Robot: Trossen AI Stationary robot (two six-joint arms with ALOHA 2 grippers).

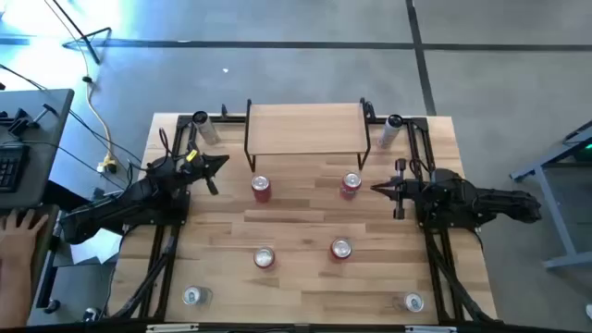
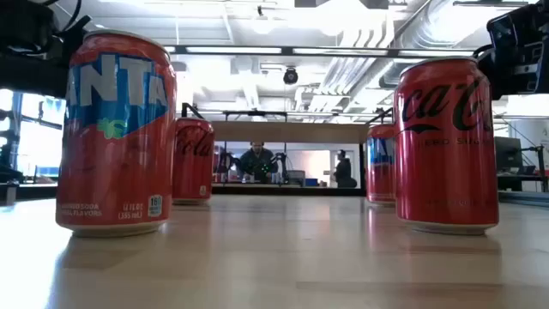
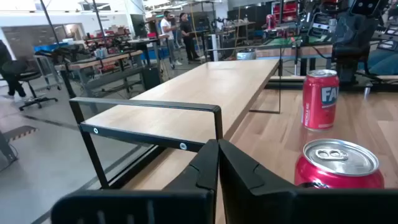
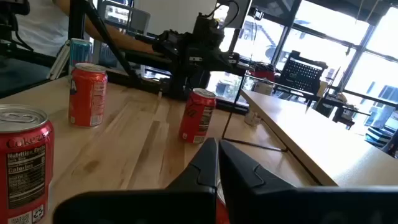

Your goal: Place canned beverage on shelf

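Nothing has been put up yet, as far as I can see. Closest to the front edge of the big wooden table [image 1: 305, 305] stand two small silver-topped cans [image 1: 191, 296], one at each corner, and I cannot tell what drink they are. A bit farther in stand two red cans with silver tops [image 1: 265, 258], side by side; in the low view one looks like a red-and-blue Fanta can and the other a red Coca-Cola can. Farther still stand two more red cans [image 1: 262, 188], just in front of the small shelf with the light wooden top and thin black wire legs [image 1: 307, 129]. The shelf top is bare, so every can still needs lifting. The left gripper [image 1: 220, 164] waits near the left of those two cans, its fingers pinched shut and holding nothing. The right gripper [image 1: 378, 188] waits beside the right one, also pinched shut and holding nothing. Two slim silver cans [image 1: 205, 129] stand at the far corners. In the low view, the shelf shows between the near cans.
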